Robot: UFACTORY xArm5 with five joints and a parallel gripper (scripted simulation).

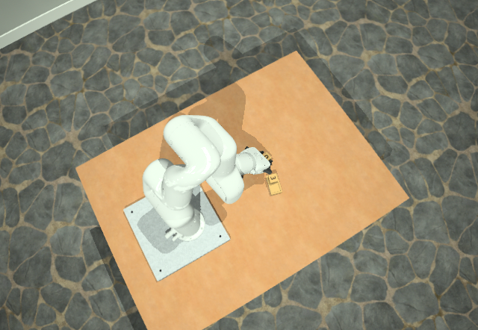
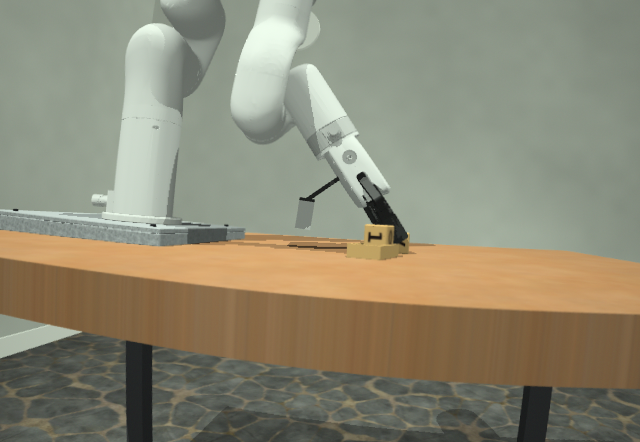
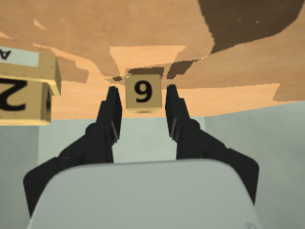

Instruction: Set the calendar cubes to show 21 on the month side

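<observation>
The wrist view is showing a 9 or 6 on the loose cube (image 1: 267, 156) (image 2: 405, 242) (image 3: 143, 93), between the open gripper's (image 1: 269, 166) (image 2: 402, 241) (image 3: 144, 91) fingers; the exterior view is mostly hiding it. Two cubes are showing: one is lying on the desk (image 1: 308, 125) (image 2: 310, 277) (image 3: 95, 24), one (image 1: 273, 178) (image 2: 378, 234) (image 3: 21, 102) is sitting in the one tray (image 1: 275, 190) (image 2: 372, 251) (image 3: 48, 72).

Your arm (image 1: 191, 152) (image 2: 268, 70) has glossy white, rounded tubular segments with thin seam lines. A grey band rings the wrist; below it, your gripper (image 1: 267, 167) (image 2: 402, 241) (image 3: 143, 96) has a pale housing with a round grey disc on its side and black linked fingers. Your base plate (image 1: 157, 274) (image 2: 46, 226) is square, speckled grey, with dark screws; two short white connectors project from the column's foot.
</observation>
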